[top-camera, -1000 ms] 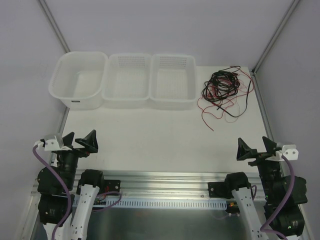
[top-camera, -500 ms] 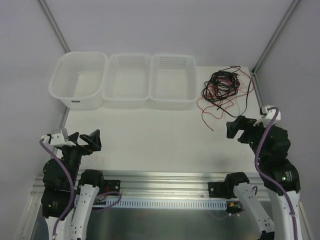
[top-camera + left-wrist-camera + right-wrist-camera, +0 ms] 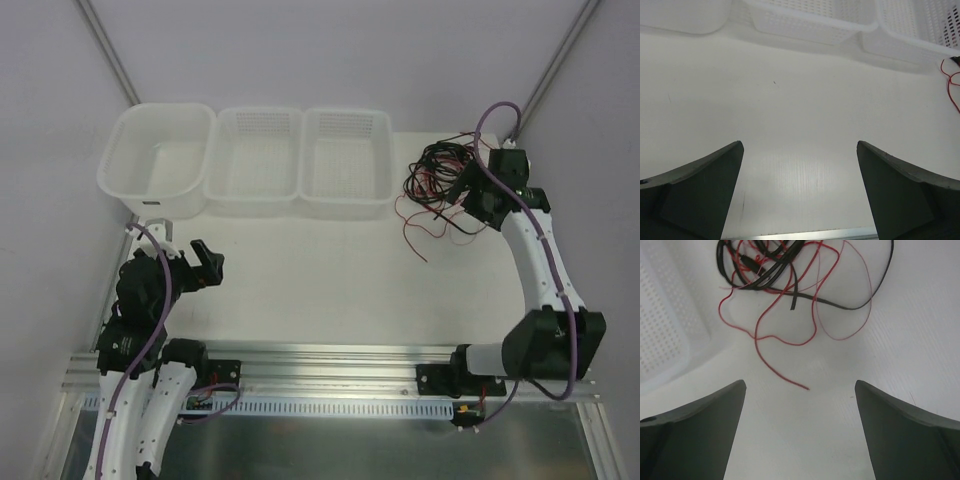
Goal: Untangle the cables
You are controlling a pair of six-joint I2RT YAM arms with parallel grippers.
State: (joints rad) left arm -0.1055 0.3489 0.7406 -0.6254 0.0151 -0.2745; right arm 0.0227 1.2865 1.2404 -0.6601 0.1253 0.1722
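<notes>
At near left, the left gripper (image 3: pixel 799 143) hangs over the table (image 3: pixel 320 270), jaws wide apart. Three white baskets (image 3: pixel 255 160) line the far edge. At far right the cables (image 3: pixel 430 170) lie tangled, the right gripper (image 3: pixel 800 382) well above them, jaws apart, holding nothing.

Bright, even light in all 3 views, shadows soft; the cables (image 3: pixel 767 279) at the right wrist view's top seem slightly blurred.

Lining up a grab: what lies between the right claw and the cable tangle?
Bare table, in the right wrist view; a red wire's loose end trails from the cables toward the right claw.
</notes>
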